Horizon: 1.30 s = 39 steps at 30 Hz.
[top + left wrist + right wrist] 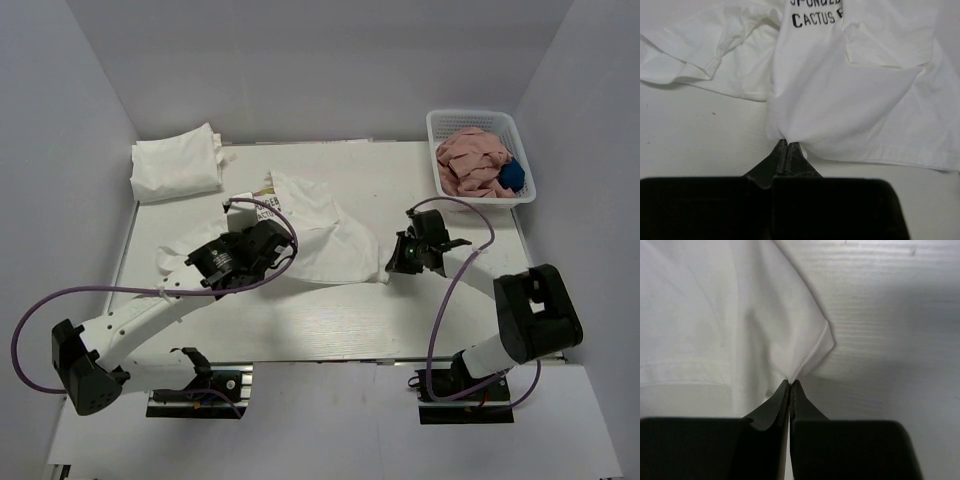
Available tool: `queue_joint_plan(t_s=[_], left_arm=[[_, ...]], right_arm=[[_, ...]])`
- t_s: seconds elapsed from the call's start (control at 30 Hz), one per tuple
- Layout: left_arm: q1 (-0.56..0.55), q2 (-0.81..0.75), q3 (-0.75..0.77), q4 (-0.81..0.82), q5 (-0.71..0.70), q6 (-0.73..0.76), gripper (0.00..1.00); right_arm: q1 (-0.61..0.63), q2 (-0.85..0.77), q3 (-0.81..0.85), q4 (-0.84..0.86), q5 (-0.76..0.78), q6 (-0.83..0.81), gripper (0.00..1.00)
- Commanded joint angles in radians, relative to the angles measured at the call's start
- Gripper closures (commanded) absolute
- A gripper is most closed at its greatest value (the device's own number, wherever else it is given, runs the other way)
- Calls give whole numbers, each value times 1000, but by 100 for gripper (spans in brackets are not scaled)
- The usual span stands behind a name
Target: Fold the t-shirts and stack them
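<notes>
Left gripper [788, 144]: pinched tight on a near-edge corner of the printed t-shirt [850, 105], cloth tenting up out of the jaws.
Right gripper [791, 382]: clamped on another corner of the same tee, with a little folded tip poking out.
Printed t-shirt spot: rumpled in the middle of the table [330, 320], between both arms.
Folded bundle [178, 165]: far-left corner, well apart.
Basket [478, 113]: far right, pink cloth [475, 160] inside.
Tip: imo lift both corners evenly and carry that edge over together. Hold it taut so no wrinkle gets trapped, and lay it flat before letting go.
</notes>
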Motion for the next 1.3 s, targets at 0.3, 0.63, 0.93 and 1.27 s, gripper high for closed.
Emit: queue_joint_plan(t_s=[0.3,0.63,0.93,1.27], left_arm=[[1,-173,238,205,-249,205,100],[1,-207,527,545,54,641,100],[1,-147,940,440,361,698,100],[1,-188,1086,453,671,634,100]], right_arm=[[-3,-439,358,-97,396,-118,100],[-1,-543,827,-81,462,-256,100],[0,-544,1226,-135,371,-357,100],[-6,-614,1396,-104,327,-385,100]])
